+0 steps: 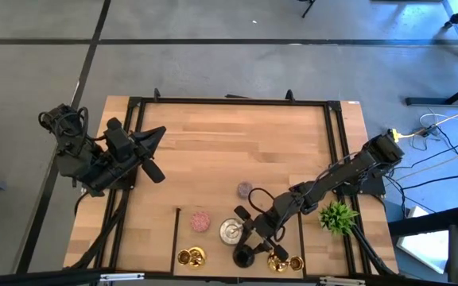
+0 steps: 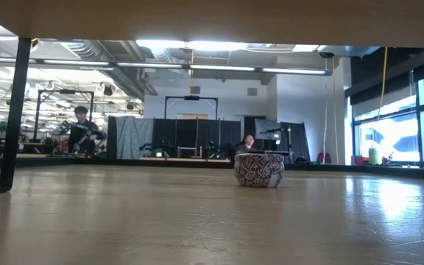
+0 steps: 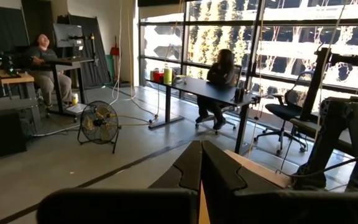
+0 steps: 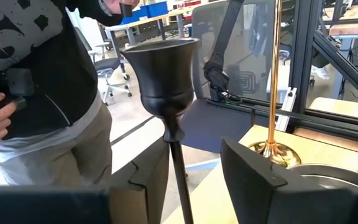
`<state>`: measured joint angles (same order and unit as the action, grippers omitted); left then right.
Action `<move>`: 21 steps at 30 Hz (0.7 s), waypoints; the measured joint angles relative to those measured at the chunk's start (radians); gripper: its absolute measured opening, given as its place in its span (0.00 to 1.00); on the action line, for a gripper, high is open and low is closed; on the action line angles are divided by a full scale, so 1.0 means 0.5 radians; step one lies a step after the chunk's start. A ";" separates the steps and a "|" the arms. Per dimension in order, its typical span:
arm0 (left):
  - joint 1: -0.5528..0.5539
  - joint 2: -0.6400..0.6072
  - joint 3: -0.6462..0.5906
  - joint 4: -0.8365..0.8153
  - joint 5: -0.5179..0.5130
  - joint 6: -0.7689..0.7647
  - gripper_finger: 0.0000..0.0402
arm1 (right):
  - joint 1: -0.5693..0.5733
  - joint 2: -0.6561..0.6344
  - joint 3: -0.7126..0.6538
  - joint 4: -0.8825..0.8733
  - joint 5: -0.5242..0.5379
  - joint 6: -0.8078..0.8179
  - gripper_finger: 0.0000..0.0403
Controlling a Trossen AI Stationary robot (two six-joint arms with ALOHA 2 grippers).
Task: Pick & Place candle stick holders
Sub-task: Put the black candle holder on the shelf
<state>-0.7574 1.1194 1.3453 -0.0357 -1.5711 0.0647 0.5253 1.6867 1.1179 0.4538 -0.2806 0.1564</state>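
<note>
Your right gripper [image 1: 249, 238], jaws parted around the black holder [image 4: 165, 74] at lower centre, has released it; pink holders [image 1: 201, 222] remain; left jaws clenched.

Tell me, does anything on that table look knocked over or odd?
Nothing looks toppled. The black holder stands upright between the right gripper's jaws, which stand apart from its stem. The silver holder and gold holders sit upright nearby.

The black holder [image 1: 243, 255] stands at the table's [image 1: 229, 135] near edge, between two gold holders [image 1: 191, 257].
</note>
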 joint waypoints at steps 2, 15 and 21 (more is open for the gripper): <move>0.000 0.000 0.000 0.000 0.000 0.000 0.00 | 0.000 0.000 0.000 0.000 0.002 0.003 0.37; 0.000 0.000 0.000 -0.051 0.000 -0.055 0.01 | 0.000 0.000 0.000 0.055 0.036 -0.023 0.45; 0.000 -0.002 0.000 -0.051 0.001 -0.055 0.01 | 0.000 -0.001 0.000 0.057 0.030 -0.020 0.51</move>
<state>-0.7574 1.1183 1.3453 -0.0612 -1.5708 0.0372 0.5255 1.6863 1.1179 0.4824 -0.2657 0.1462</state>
